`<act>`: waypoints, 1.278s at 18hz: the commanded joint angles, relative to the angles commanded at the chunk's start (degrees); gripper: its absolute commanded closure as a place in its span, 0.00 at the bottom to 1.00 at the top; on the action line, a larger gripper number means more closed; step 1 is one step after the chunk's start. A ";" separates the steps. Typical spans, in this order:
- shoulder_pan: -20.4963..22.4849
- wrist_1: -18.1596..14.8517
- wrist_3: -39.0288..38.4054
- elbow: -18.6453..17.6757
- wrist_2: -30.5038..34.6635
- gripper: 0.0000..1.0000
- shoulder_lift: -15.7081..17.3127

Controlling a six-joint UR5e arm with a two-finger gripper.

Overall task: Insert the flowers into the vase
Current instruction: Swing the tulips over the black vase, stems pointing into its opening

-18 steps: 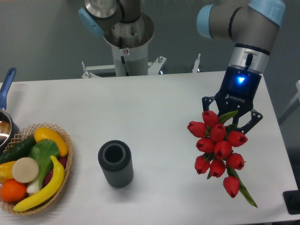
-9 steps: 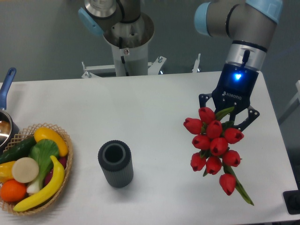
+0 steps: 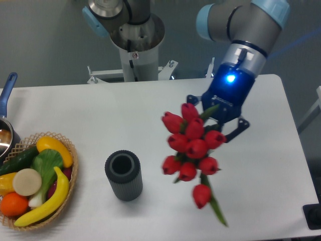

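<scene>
The flowers (image 3: 193, 148), a bunch of red tulip buds on green stems, hang in the air right of the table's middle. My gripper (image 3: 215, 118) is shut on the flowers near their upper end, and the buds hide its fingertips. One green leaf points down toward the front edge. The vase (image 3: 123, 175), a dark grey ribbed cylinder with a round opening, stands upright on the white table (image 3: 125, 115), left of the bunch and apart from it.
A wicker basket (image 3: 69, 185) with a banana, an orange and vegetables sits at the front left. A pot with a blue handle (image 3: 6, 95) shows at the left edge. The robot's base column (image 3: 135, 45) stands behind the table. A dark object (image 3: 313, 216) sits at the front right corner.
My gripper has carried the flowers to the left and slightly up, closer to the vase. The bunch has tilted a little. The vase and basket have not moved.
</scene>
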 joint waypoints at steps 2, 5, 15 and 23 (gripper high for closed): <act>-0.88 0.18 0.52 -0.61 -4.92 0.62 -0.18; -1.14 0.18 6.13 -4.37 -13.89 0.62 -0.18; -4.48 0.18 11.25 -11.60 -16.82 0.62 0.97; -5.72 0.09 11.25 -12.65 -16.90 0.62 0.44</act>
